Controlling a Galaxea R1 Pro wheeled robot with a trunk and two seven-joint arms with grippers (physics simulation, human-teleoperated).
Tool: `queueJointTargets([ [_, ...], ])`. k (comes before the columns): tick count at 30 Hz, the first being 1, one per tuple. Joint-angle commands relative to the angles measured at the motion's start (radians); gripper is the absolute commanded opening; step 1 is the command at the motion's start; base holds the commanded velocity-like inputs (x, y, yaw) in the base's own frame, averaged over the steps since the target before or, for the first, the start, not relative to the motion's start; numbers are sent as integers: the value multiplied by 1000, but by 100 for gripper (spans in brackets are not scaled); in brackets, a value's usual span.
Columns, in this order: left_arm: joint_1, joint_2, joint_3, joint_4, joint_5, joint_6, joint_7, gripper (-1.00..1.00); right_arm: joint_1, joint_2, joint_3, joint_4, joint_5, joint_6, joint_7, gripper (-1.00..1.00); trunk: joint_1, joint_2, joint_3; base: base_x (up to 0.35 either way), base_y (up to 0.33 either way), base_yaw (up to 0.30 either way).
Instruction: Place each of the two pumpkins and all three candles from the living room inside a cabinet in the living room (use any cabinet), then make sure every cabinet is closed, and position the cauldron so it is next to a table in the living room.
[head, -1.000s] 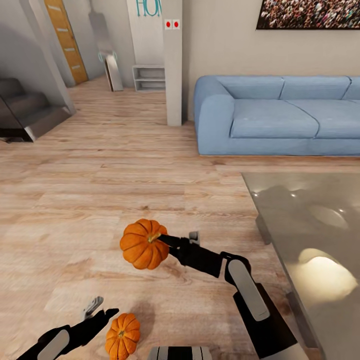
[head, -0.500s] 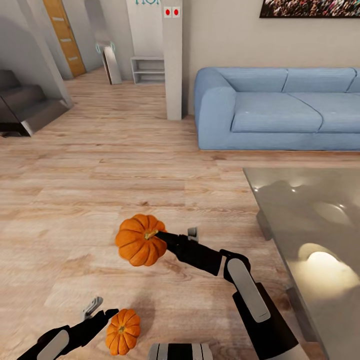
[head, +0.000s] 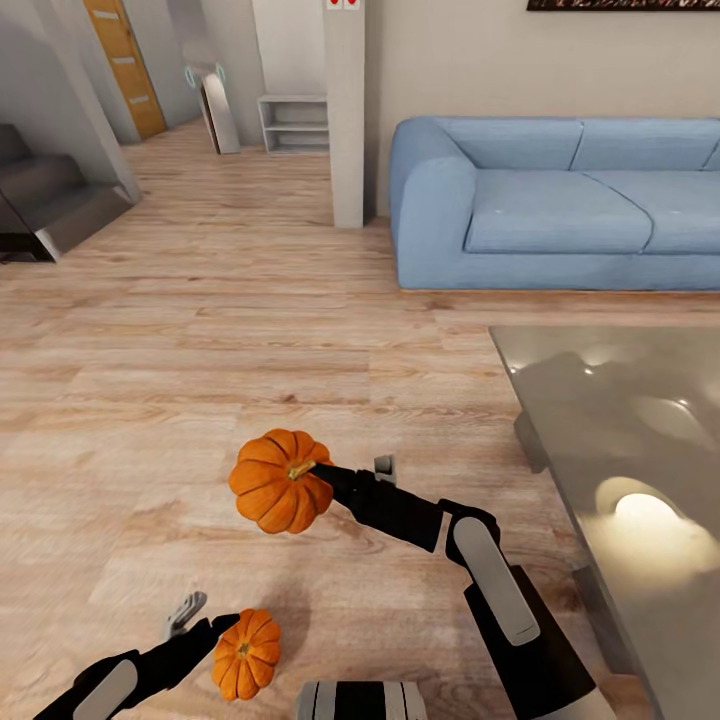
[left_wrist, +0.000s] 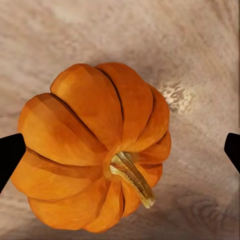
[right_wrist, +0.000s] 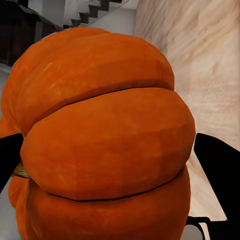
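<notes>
1. The right gripper (head: 318, 482) is closed on a pumpkin (head: 279, 481), holding it in the air above the wooden floor (head: 200, 370) in the middle of the head view.
2. In the right wrist view that pumpkin (right_wrist: 100, 145) sits close to the camera, with the dark fingertips (right_wrist: 220, 160) pressed against its two sides.
3. The left gripper (head: 212, 632) is open over a second pumpkin (head: 245, 654), low in the head view beside the robot's trunk.
4. In the left wrist view the second pumpkin (left_wrist: 95, 150) shows its ribbed top and tan stem, with the floor (left_wrist: 190, 45) behind it; black fingertips (left_wrist: 10, 155) meet it at one side and show at the far edge on the other.
5. The counter (head: 620, 440), a low one with a grey reflective top, stands on the robot's right, well apart from both pumpkins.
6. A blue sofa (head: 560, 210) stands beyond the counter against the wall.
7. A pale pillar (head: 347, 120) rises just beside the sofa's near arm.
8. Farther back on the robot's left are grey stairs (head: 50, 200), an orange-brown door (head: 125, 65) and a small white shelf (head: 292, 125).
</notes>
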Motion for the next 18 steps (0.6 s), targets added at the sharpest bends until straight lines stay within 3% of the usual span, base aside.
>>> queueJointTargets([
  [1,-1,1,-4,0,8,3,-2,100,0,1,-1,1,3,4,4,-100,0,0,-1,0,0,0],
  [15,0,5,-3,0,8,3,-4,100,0,0,-1,10,1,-19,5,-100,5,-3,-47,0,0,0],
  [18,0,3,-3,0,8,3,-4,100,0,0,-1,8,1,-19,5,-100,5,-3,-47,0,0,0],
])
